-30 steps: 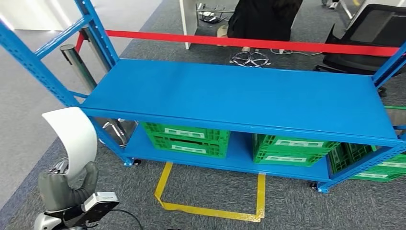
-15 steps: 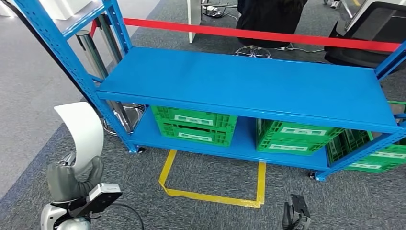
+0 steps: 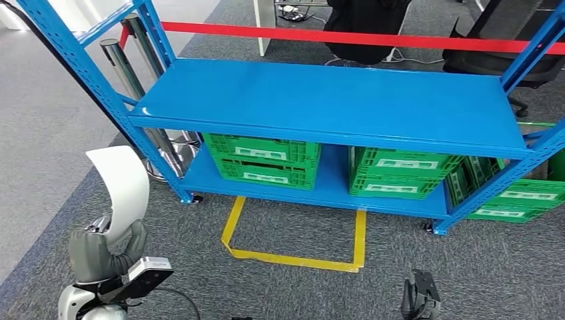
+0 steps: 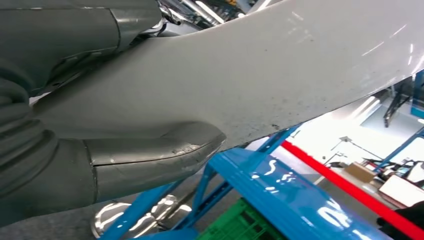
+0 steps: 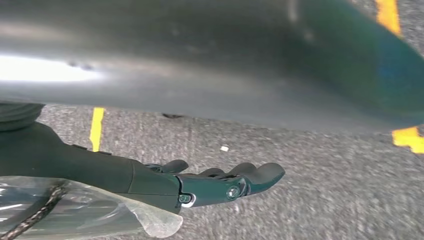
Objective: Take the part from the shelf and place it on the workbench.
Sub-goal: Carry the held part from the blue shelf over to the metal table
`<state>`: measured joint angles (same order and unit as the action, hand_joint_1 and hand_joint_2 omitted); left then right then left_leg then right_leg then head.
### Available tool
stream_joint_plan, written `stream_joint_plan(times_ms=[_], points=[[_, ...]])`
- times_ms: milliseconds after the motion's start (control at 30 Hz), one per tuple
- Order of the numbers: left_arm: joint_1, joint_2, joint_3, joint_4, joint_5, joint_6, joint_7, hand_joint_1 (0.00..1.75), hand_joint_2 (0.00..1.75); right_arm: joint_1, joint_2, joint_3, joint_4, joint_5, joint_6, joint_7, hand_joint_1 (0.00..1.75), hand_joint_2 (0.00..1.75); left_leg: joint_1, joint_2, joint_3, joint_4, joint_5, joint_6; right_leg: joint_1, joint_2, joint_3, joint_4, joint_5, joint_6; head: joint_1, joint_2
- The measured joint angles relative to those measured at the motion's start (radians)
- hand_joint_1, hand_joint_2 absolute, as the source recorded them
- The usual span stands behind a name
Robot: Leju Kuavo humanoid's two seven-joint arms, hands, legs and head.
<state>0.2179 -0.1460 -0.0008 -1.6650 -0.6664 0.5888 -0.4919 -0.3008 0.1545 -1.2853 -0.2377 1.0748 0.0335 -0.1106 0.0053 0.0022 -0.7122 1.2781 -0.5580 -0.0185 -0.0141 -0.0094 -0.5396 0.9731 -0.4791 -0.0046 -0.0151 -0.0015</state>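
The part (image 3: 123,187) is a white curved shell, standing upright at the lower left of the head view. My left hand (image 3: 100,257) grips it at its lower end, thumb on the near side. Close up in the left wrist view, the part (image 4: 280,75) lies across my left hand (image 4: 150,160), whose thick thumb presses its underside. My right hand (image 3: 420,301) hangs low over the carpet at the bottom edge, holding nothing. The right wrist view has my right hand (image 5: 220,182) with fingers stretched out and apart. The blue shelf (image 3: 333,100) stands in front, its middle deck bare.
Green crates (image 3: 263,160) fill the shelf's bottom level, with more (image 3: 400,173) to the right. A yellow tape square (image 3: 293,257) marks the carpet before the shelf. A red band (image 3: 346,37) runs behind it, chrome posts (image 3: 133,87) at its left end. A person in black (image 3: 366,13) is beyond.
The whole picture has shifted: the camera moved, and the shelf now sits higher and more to the left. My right hand has come into the bottom edge. The left hand still holds the part.
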Motion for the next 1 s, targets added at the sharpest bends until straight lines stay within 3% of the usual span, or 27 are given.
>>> stream_joint_plan(times_ms=[33, 100, 167, 200, 300, 333, 367, 433, 467, 500, 533, 600, 633, 700, 767, 800, 833, 867, 933, 967, 1000], points=[[0.0, 0.0, 0.0, 0.001, 0.0, 0.0, 0.0, 1.75, 1.75, 0.0, 0.0, 0.002, 0.0, -0.002, 0.0, 0.0, 0.0, 0.0, 0.0, 0.0, 0.023, -0.009, 0.015, 0.002, 0.001, 0.0, -0.014, 0.005, 0.007, 0.001, 0.0, 0.0], [0.0, 0.001, 0.0, 0.001, -0.002, -0.002, 0.001, 1.75, 1.75, -0.001, 0.0, 0.01, 0.0, -0.009, -0.002, 0.003, 0.0, 0.0, -0.002, 0.0, 0.112, -0.124, 0.056, 0.015, 0.004, 0.0, -0.039, 0.016, 0.019, 0.003, 0.0, 0.0], [-0.002, 0.001, -0.001, 0.001, -0.006, -0.004, 0.002, 1.75, 1.75, -0.003, 0.0, 0.018, 0.0, -0.014, -0.004, 0.007, 0.0, 0.0, -0.008, -0.001, 0.194, -0.252, 0.06, 0.03, 0.005, 0.0, -0.055, 0.021, 0.031, 0.012, 0.001, 0.0], [-0.002, 0.001, -0.002, 0.001, -0.007, -0.005, 0.002, 1.75, 1.75, -0.003, 0.0, 0.023, 0.0, -0.016, -0.004, 0.009, 0.0, 0.0, -0.012, -0.002, 0.211, -0.284, 0.054, 0.035, 0.004, -0.001, -0.06, 0.022, 0.039, 0.018, 0.001, 0.0], [-0.003, 0.002, -0.003, 0.001, -0.007, -0.008, 0.003, 1.75, 1.75, -0.003, 0.0, 0.038, 0.0, -0.026, -0.014, 0.009, 0.0, 0.0, -0.014, -0.001, 0.202, -0.306, 0.076, 0.044, 0.0, 0.0, -0.075, 0.023, 0.047, 0.04, 0.001, 0.0], [-0.003, 0.002, -0.003, 0.001, -0.006, -0.01, 0.004, 1.75, 1.75, -0.002, 0.0, 0.043, 0.0, -0.035, -0.022, 0.004, 0.0, 0.0, -0.011, -0.001, 0.194, -0.312, 0.088, 0.049, 0.0, 0.002, -0.086, 0.038, 0.025, 0.045, 0.002, 0.0], [-0.004, 0.001, -0.004, 0.002, -0.006, -0.013, 0.006, 1.75, 1.75, -0.003, 0.0, 0.048, 0.0, -0.049, -0.032, -0.005, 0.0, 0.0, -0.009, 0.0, 0.183, -0.317, 0.101, 0.054, 0.001, 0.004, -0.1, 0.072, -0.015, 0.048, 0.004, 0.0], [-0.003, -0.001, -0.006, 0.003, -0.004, -0.022, 0.007, 1.75, 1.75, -0.008, 0.0, 0.057, 0.0, -0.087, -0.056, -0.037, 0.0, 0.0, -0.01, -0.003, 0.155, -0.317, 0.124, 0.059, 0.001, 0.006, -0.131, 0.19, -0.114, 0.052, 0.007, 0.0], [-0.002, -0.001, -0.007, 0.005, -0.004, -0.027, 0.007, 1.75, 1.75, -0.014, -0.001, 0.06, 0.0, -0.111, -0.069, -0.06, 0.0, 0.0, -0.01, -0.006, 0.139, -0.316, 0.136, 0.059, 0.001, 0.006, -0.14, 0.25, -0.142, 0.054, 0.007, 0.0], [-0.001, -0.002, -0.008, 0.006, -0.003, -0.033, 0.007, 1.75, 1.75, -0.023, -0.002, 0.063, 0.0, -0.137, -0.081, -0.085, 0.0, 0.0, -0.011, -0.009, 0.122, -0.315, 0.149, 0.058, 0.001, 0.006, -0.138, 0.29, -0.145, 0.056, 0.006, 0.0], [0.0, -0.003, -0.008, 0.007, -0.003, -0.038, 0.007, 1.75, 1.75, -0.036, -0.004, 0.064, -0.001, -0.162, -0.093, -0.11, 0.0, 0.0, -0.011, -0.013, 0.105, -0.313, 0.162, 0.056, 0.001, 0.007, -0.123, 0.3, -0.124, 0.057, 0.006, 0.0], [0.001, -0.004, -0.01, 0.008, -0.003, -0.051, 0.006, 1.75, 1.75, -0.071, -0.011, 0.064, -0.005, -0.202, -0.107, -0.149, 0.0, 0.0, -0.009, -0.022, 0.07, -0.306, 0.186, 0.05, -0.001, 0.02, -0.046, 0.222, -0.064, 0.057, 0.006, 0.0], [0.001, -0.006, -0.011, 0.008, -0.004, -0.053, 0.006, 1.75, 1.75, -0.086, -0.017, 0.065, -0.008, -0.212, -0.103, -0.177, 0.0, 0.0, -0.01, -0.028, 0.054, -0.3, 0.197, 0.045, -0.001, 0.037, 0.011, 0.146, -0.059, 0.054, 0.007, 0.0], [0.012, -0.014, -0.01, 0.0, -0.005, -0.038, 0.002, 1.75, 1.75, -0.076, -0.03, 0.075, -0.017, -0.215, -0.061, -0.279, 0.0, 0.0, -0.01, -0.043, 0.036, -0.289, 0.216, 0.035, -0.002, 0.064, 0.096, 0.016, -0.086, 0.043, 0.005, 0.0], [0.055, -0.032, 0.008, -0.028, -0.003, -0.02, -0.011, 1.75, 1.75, 0.006, -0.039, 0.094, -0.025, -0.206, -0.003, -0.418, 0.0, 0.0, -0.007, -0.067, 0.033, -0.29, 0.236, 0.024, 0.002, 0.054, 0.118, -0.02, -0.102, 0.029, 0.005, 0.0], [0.085, -0.045, 0.03, -0.048, 0.0, -0.024, -0.024, 1.75, 1.75, 0.06, -0.044, 0.103, -0.027, -0.203, 0.016, -0.479, 0.0, 0.0, -0.006, -0.074, 0.03, -0.289, 0.235, 0.019, 0.004, 0.039, 0.117, -0.019, -0.097, 0.022, 0.007, 0.0], [0.111, -0.056, 0.055, -0.066, 0.002, -0.037, -0.039, 1.75, 1.75, 0.114, -0.048, 0.109, -0.028, -0.201, 0.026, -0.521, 0.0, 0.0, -0.005, -0.071, 0.024, -0.276, 0.214, 0.013, 0.004, 0.022, 0.112, -0.019, -0.09, 0.015, 0.007, 0.0], [0.129, -0.07, 0.082, -0.081, 0.002, -0.054, -0.055, 1.75, 1.75, 0.157, -0.051, 0.114, -0.029, -0.2, 0.032, -0.549, 0.0, 0.0, -0.006, -0.059, 0.015, -0.244, 0.172, 0.009, 0.003, 0.006, 0.103, -0.019, -0.081, 0.006, 0.006, 0.0], [0.14, -0.094, 0.123, -0.096, -0.008, -0.085, -0.079, 1.75, 1.75, 0.197, -0.055, 0.12, -0.029, -0.196, 0.036, -0.57, 0.0, 0.0, -0.002, -0.025, -0.008, -0.125, 0.054, 0.002, 0.003, -0.015, 0.078, -0.014, -0.061, -0.003, 0.001, 0.0], [0.139, -0.105, 0.135, -0.099, -0.014, -0.095, -0.087, 1.75, 1.75, 0.199, -0.055, 0.124, -0.03, -0.195, 0.037, -0.571, 0.0, 0.0, 0.001, -0.017, -0.015, -0.056, 0.014, -0.001, 0.004, -0.021, 0.064, -0.01, -0.05, -0.005, 0.0, 0.0], [0.139, -0.115, 0.144, -0.101, -0.019, -0.1, -0.091, 1.75, 1.75, 0.196, -0.055, 0.128, -0.03, -0.194, 0.039, -0.57, 0.0, 0.0, 0.004, -0.013, -0.014, -0.004, 0.001, -0.004, 0.004, -0.028, 0.048, -0.005, -0.04, -0.004, 0.0, 0.0]])
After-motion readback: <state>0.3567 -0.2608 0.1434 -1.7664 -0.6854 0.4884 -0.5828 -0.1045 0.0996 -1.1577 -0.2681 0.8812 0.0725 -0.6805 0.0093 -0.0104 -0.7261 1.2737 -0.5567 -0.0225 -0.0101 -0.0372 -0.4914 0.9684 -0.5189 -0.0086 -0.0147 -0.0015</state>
